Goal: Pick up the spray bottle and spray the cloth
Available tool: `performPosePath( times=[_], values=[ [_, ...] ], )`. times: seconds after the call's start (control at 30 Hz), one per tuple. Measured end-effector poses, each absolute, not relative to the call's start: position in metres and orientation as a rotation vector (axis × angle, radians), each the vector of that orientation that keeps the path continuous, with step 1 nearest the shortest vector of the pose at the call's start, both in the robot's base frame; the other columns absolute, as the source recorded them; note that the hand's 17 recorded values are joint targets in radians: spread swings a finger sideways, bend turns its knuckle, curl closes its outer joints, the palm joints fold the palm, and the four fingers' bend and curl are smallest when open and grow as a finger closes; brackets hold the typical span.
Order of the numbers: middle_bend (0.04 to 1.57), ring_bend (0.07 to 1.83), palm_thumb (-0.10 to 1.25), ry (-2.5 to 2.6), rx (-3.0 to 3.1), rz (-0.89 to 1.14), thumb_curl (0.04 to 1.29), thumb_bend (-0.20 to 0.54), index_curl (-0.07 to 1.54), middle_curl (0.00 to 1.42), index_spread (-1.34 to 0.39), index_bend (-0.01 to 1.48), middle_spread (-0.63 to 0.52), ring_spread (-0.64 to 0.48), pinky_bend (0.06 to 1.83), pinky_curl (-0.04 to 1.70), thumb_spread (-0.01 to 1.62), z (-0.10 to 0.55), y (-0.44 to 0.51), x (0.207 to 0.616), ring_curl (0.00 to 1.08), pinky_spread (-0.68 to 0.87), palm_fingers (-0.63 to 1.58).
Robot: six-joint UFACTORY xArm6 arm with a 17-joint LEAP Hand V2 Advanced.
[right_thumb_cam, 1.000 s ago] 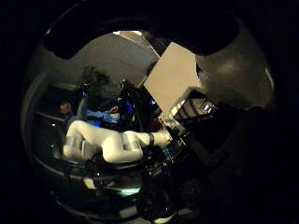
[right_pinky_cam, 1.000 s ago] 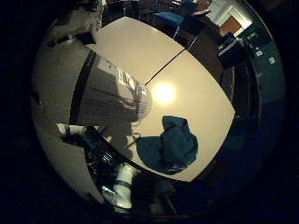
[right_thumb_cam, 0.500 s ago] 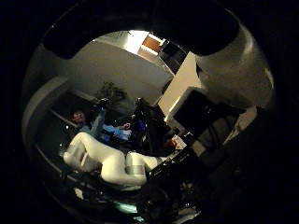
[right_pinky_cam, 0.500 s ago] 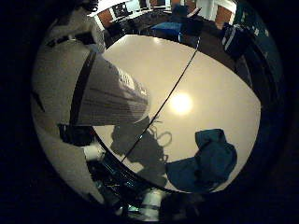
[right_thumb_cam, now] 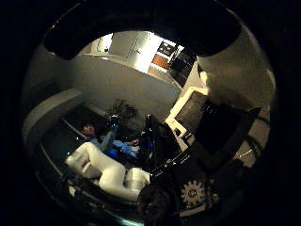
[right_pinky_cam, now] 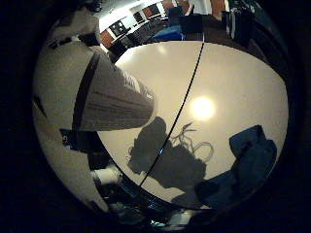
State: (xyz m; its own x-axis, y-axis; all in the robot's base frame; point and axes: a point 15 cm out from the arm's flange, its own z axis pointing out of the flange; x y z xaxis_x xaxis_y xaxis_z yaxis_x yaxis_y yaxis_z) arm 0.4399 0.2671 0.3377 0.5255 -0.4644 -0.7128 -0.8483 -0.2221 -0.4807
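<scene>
- Holding the spray bottle [right_pinky_cam: 109, 99] close to the palm; hand [right_thumb_cam: 202, 188] apparently curled round it.
- Pickup done; spraying the cloth [right_pinky_cam: 248, 162] on the bench [right_pinky_cam: 233, 77] remains.

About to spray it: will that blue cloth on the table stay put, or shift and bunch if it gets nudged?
The cloth lies crumpled in soft folds, so it is probably floppy and would bunch rather than slide as one piece. It looks thin and light, so a nudge could drag it across the table, whose glossy top seems to offer little grip. Spray alone seems unlikely to move it.
</scene>
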Motion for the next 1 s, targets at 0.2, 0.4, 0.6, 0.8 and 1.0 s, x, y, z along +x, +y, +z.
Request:
performPosePath(
  times=[0.2, 0.4, 0.6, 0.8, 1.0],
  values=[
    [1.35, 1.46, 1.01, 1.090, -1.854, 0.572, 0.89, -0.020, 0.76, 0.68, -0.20, 1.13, -0.08, -0.17, 1.39, 0.74, 0.66, 0.315, 0.268, 0.432, 0.64, -0.19, 1.18],
    [1.34, 1.45, 1.00, 1.094, -1.858, 0.600, 0.88, -0.020, 0.76, 0.68, -0.20, 1.13, -0.08, -0.17, 1.39, 0.74, 0.67, 0.293, 0.269, 0.432, 0.64, -0.19, 1.18],
    [1.35, 1.45, 1.00, 1.108, -1.856, 0.610, 0.88, -0.020, 0.76, 0.68, -0.20, 1.12, -0.08, -0.17, 1.38, 0.74, 0.67, 0.284, 0.264, 0.435, 0.64, -0.19, 1.18],
    [1.35, 1.45, 1.00, 1.136, -1.861, 0.650, 0.87, -0.021, 0.76, 0.68, -0.20, 1.12, -0.08, -0.17, 1.38, 0.75, 0.67, 0.263, 0.267, 0.434, 0.64, -0.20, 1.18],
    [1.33, 1.43, 0.97, 1.164, -1.846, 0.684, 0.86, -0.027, 0.76, 0.68, -0.20, 1.10, -0.08, -0.18, 1.37, 0.73, 0.68, 0.249, 0.268, 0.435, 0.64, -0.20, 1.17]
  ],
)
